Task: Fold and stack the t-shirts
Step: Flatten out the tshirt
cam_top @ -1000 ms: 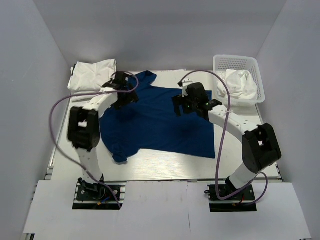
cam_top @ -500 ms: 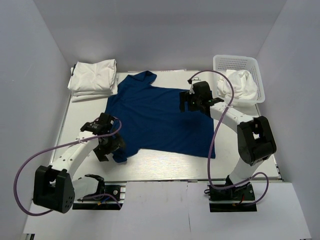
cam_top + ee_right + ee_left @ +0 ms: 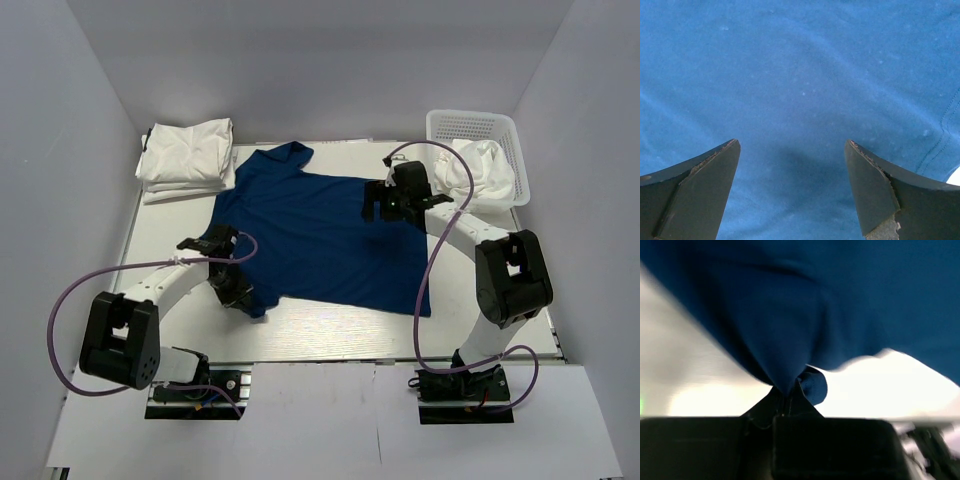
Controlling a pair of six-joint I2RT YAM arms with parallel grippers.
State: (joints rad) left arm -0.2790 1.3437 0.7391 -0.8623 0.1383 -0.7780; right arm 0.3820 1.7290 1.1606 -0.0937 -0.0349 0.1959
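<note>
White table (image 3: pixel 330 330) inside a grey-walled enclosure. I note 1 royal blue cloth t-shirt (image 3: pixel 320 235) spread flat at its centre. My left gripper (image 3: pixel 786 402) is clamped on a bunched fold at the shirt's near-left sleeve. My right gripper (image 3: pixel 791 143) hovers over its far-right part, jaws wide, holding nothing. Folded white t-shirts (image 3: pixel 187 152) sit stacked far left; 1 crumpled white t-shirt (image 3: pixel 482 168) lies in the white plastic mesh basket (image 3: pixel 470 125) far right.

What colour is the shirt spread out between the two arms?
Royal blue. The t-shirt shows best in the top external view.
</note>
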